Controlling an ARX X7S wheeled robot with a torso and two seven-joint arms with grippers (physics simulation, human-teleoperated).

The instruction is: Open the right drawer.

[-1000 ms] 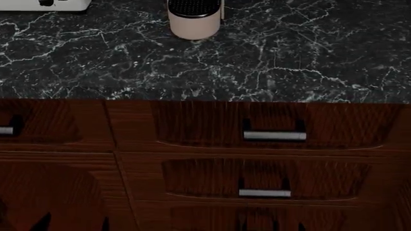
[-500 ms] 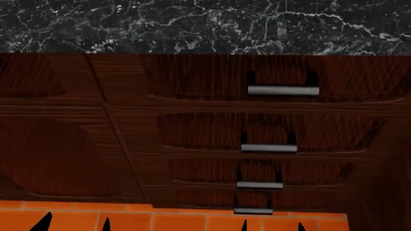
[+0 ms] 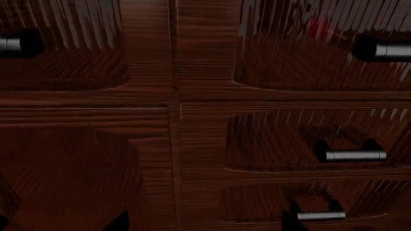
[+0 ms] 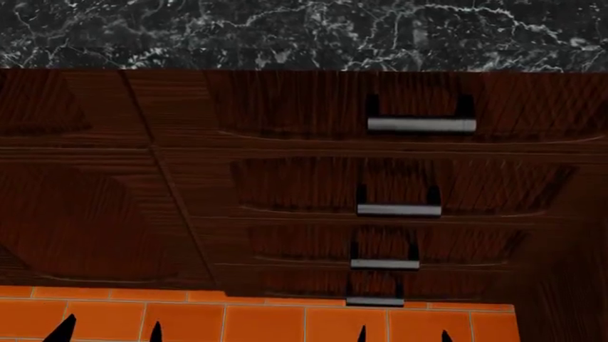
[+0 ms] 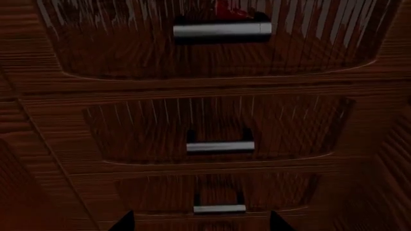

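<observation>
Looking at the right drawer [image 4: 285, 107] first, we see it at the top of the right-hand stack, directly under the edge of the dark marble counter [image 4: 190, 35]. Its front sits flush with the fronts below, so it is closed. Its silver bar handle [image 4: 421, 125] lies horizontal on two black posts, right of the front's middle, with nothing touching it. In the right wrist view the same handle [image 5: 222, 30] shows far from the finger tips.

Three more like-fronted drawers [image 4: 399, 210] stack beneath it, each with its own short bar. A cabinet door [image 4: 76, 214] of the same dark wood stands to the left. Orange floor tiles [image 4: 266, 320] run along the base.

The right gripper [image 4: 403, 335] hangs low over the tiles, well apart from the drawer. Only its black fingers [image 4: 445, 335] peek in, and they are spread. The left gripper [image 4: 109, 333] is just as low below the cabinet door, with its fingers [image 4: 64, 329] also spread and holding nothing.
</observation>
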